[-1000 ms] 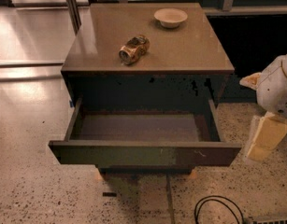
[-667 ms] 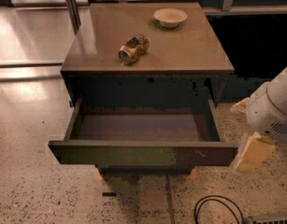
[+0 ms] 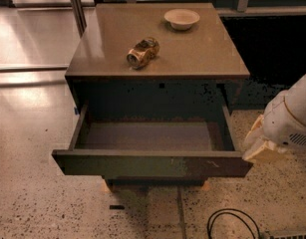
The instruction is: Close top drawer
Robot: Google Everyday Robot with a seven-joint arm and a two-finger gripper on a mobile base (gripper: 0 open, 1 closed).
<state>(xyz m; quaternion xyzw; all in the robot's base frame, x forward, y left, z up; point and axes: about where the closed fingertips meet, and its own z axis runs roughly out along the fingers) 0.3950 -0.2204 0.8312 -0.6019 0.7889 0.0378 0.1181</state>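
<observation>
- While pulled far out toward the near side, hangs open below the cabinet top: top drawer, wide, shallow, dark brown, nearly as wide as the cabinet.
- Plain flat front facing near, with greenish worn patches, a reddish-brown stretch toward the right end.
- Inside the drawer: bare grey-brown bottom in view, left and right side walls running back into the cabinet.
- Cabinet: dark body, smooth brown top, standing on two pale feet just visible under the drawer front.
- On the cabinet top, left of centre: dented gold-coloured can, lying on its side, open end turned near-left.
- On the far right part of the top: small pale bowl, upright, well apart from the can.
- Gripper: cream-coloured, at the right of the scene, just beside the right end of the drawer front, at about the height of its upper edge.
- Touching the drawer corner or only close to it: cannot tell.
- Open or closed: cannot tell.
- Behind the gripper, up toward the right edge: rounded white arm housing.
- Underneath: speckled stone floor, with a loop of black cable at the near right.
- At the far left: glossy pale floor panel and a metal post.
</observation>
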